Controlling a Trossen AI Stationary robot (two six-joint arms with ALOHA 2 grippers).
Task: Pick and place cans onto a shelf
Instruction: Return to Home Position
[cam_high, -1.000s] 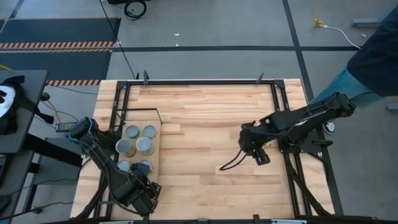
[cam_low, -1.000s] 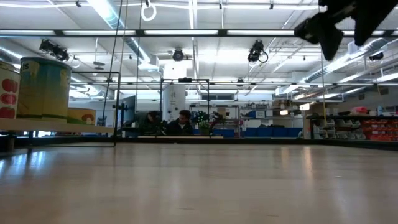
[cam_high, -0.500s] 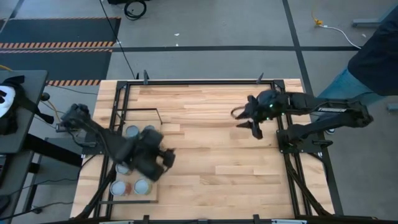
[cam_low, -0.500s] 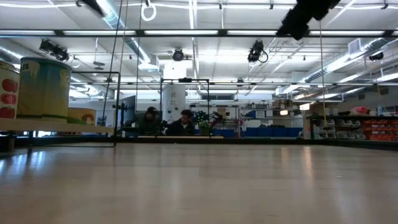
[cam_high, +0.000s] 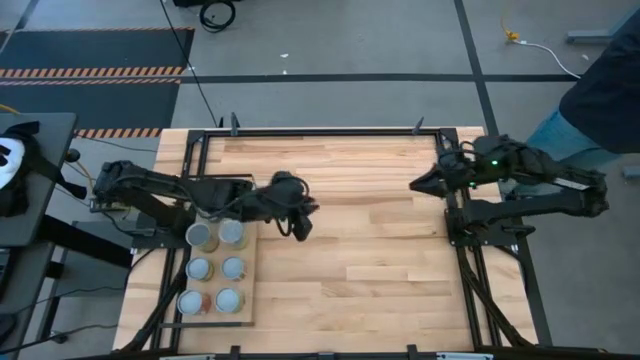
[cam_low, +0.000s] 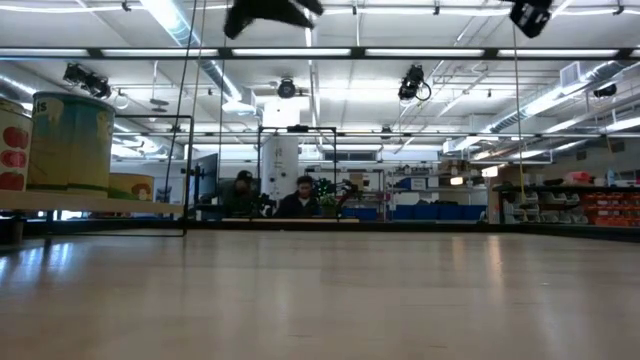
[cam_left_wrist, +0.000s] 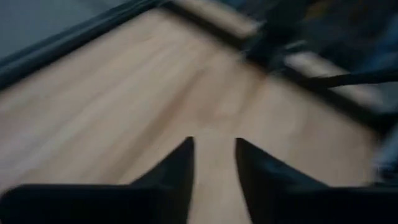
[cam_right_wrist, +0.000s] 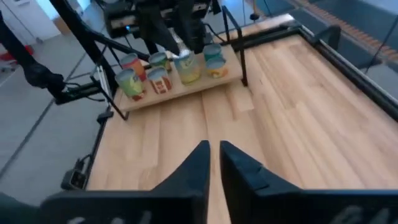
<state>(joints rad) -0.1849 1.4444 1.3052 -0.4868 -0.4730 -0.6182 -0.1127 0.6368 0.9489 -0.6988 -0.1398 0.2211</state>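
Since half a second ago, the left gripper (cam_high: 299, 221) has swung off the shelf (cam_high: 250, 288) and now hangs over bare tabletop (cam_high: 350, 250) just past the shelf's right edge. The right gripper (cam_high: 419, 184) has drawn back toward the table's right edge.

Left side: the shelf lies along the table's left edge, its light board framed in thin black metal. Six cans (cam_high: 232, 267) show their round tops on it in two columns of three; the left arm crosses above the shelf's far end and hides what lies beneath. In the low view a tall green-yellow can (cam_low: 70, 140) stands on the board, with part of a red-printed can just beside it at the picture's left edge.

Centre: the left gripper's fingers (cam_left_wrist: 179, 167) stand slightly parted, with nothing between them.

Right side: the right gripper's fingers (cam_right_wrist: 198, 163) are closed to a thin slit and hold nothing. A person (cam_high: 600, 95) stands beyond the table's right corner.
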